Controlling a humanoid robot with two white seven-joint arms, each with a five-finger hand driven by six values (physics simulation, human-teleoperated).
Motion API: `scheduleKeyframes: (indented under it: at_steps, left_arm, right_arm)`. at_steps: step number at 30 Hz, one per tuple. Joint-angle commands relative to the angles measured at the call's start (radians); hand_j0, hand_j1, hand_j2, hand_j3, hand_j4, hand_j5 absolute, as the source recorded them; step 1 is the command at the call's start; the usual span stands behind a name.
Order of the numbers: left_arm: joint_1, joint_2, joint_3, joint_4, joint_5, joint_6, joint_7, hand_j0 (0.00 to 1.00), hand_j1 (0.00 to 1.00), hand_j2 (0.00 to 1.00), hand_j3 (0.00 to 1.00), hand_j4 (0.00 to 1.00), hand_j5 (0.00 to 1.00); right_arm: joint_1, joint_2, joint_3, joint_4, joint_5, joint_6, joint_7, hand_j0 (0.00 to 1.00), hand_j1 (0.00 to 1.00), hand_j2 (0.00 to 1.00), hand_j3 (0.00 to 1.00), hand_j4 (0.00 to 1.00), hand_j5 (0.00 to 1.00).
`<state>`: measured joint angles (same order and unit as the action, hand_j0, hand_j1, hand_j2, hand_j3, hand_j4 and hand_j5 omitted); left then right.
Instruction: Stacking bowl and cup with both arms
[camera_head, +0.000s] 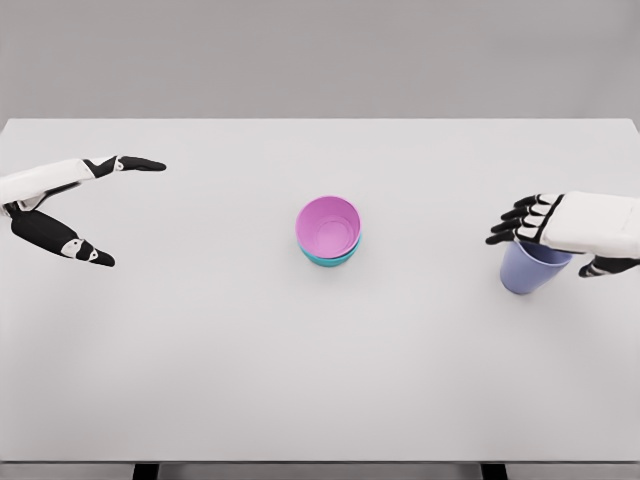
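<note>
A pink bowl (328, 226) sits nested inside a teal bowl (330, 258) at the middle of the white table (300, 380). A blue-violet cup (530, 271) stands upright at the right. My right hand (545, 235) is over the cup's rim, its black fingers curled across the top and the thumb on the right side, not yet closed on the cup. At the far left my left hand (110, 210) hovers with fingers spread, thumb below, holding nothing.
The table's far edge (320, 120) runs across the top against a grey wall. Its near edge (320, 462) lies at the bottom, with dark legs showing underneath.
</note>
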<state>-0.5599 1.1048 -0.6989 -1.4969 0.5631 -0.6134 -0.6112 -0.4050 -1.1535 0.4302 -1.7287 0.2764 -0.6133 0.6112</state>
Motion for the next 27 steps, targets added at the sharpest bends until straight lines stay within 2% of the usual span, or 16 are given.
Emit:
scheduleKeyframes:
  at_steps: [1,4,10,22,27]
  left_arm:
    - [0.000,0.001,0.001,0.000,0.008,0.002,0.000,1.00,1.00,1.00,1.00,1.00,1.00]
    - [0.000,0.001,0.001,0.000,0.005,0.002,0.000,1.00,1.00,1.00,1.00,1.00,1.00]
    - [0.000,0.001,0.001,0.000,0.005,0.002,0.000,1.00,1.00,1.00,1.00,1.00,1.00]
    - [0.000,-0.009,0.007,0.001,0.001,0.002,0.000,1.00,1.00,1.00,1.00,1.00,1.00]
    - [0.000,-0.013,0.007,0.001,0.001,0.002,0.000,1.00,1.00,1.00,1.00,1.00,1.00]
  right_arm:
    - [-0.002,0.017,0.008,0.031,0.015,0.002,0.000,1.00,1.00,1.00,1.00,1.00,1.00]
    - [-0.009,0.054,0.018,0.070,0.047,0.002,0.000,1.00,1.00,1.00,1.00,1.00,1.00]
    - [-0.020,0.081,0.022,0.115,0.084,0.002,0.000,1.00,1.00,1.00,1.00,1.00,1.00]
    - [-0.037,0.100,0.027,0.126,0.089,0.002,0.000,1.00,1.00,1.00,1.00,1.00,1.00]
    - [-0.041,0.109,0.061,0.123,0.118,0.002,0.000,0.99,0.99,0.99,0.99,0.99,0.99]
